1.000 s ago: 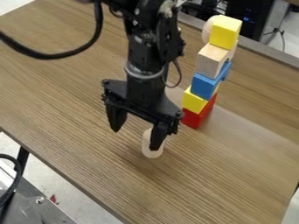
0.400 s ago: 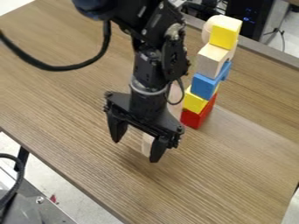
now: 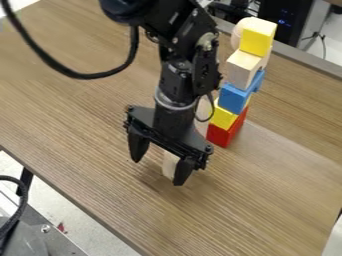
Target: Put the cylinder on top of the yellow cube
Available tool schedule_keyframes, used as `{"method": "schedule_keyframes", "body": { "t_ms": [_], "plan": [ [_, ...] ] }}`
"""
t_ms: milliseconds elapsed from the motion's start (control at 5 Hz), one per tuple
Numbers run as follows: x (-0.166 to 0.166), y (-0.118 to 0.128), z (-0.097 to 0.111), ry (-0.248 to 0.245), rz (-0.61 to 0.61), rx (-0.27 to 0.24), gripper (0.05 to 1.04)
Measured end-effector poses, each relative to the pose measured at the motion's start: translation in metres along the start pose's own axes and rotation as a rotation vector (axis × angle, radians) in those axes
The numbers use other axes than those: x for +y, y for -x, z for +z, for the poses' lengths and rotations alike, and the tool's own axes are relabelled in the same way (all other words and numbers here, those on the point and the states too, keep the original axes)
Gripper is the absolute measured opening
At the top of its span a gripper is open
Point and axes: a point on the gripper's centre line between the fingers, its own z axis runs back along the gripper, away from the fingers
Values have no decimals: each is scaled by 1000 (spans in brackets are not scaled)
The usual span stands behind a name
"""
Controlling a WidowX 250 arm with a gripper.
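While the hand (image 3: 159,170) hangs above the bench (image 3: 93,137) with its fingers well apart and nothing clamped, the pale cylinder (image 3: 169,164) shows below it between the fingers, partly covered by the finger on the four o'clock side. Its visible edge runs roughly from twelve to six; whether it stands or lies, I cannot tell. The two fingertips are set along a line from ten to four — so the cylinder sits close to one finger rather than midway.

That offset is what the next move turns on. The hand probably needs a small shift to bring the cylinder squarely between the fingers before it lowers and closes; coming straight down, the nearer finger could knock it away.

The stack rises beyond, its base toward two o'clock and the yellow cube (image 3: 258,39) on top nearer one — the likely goal, though a second yellow block (image 3: 223,118) sits lower down. The grasp is still to be made.
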Motion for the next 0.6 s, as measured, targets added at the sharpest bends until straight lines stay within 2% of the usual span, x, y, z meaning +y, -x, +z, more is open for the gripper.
{"method": "schedule_keyframes", "body": {
  "t_ms": [200, 400, 600],
  "plan": [
    [2, -6, -4, -7, 9, 9, 961],
    [1, -16, 0, -4, 4, -11, 681],
    [2, -24, 2, 6, 33, -12, 516]
  ]
}}
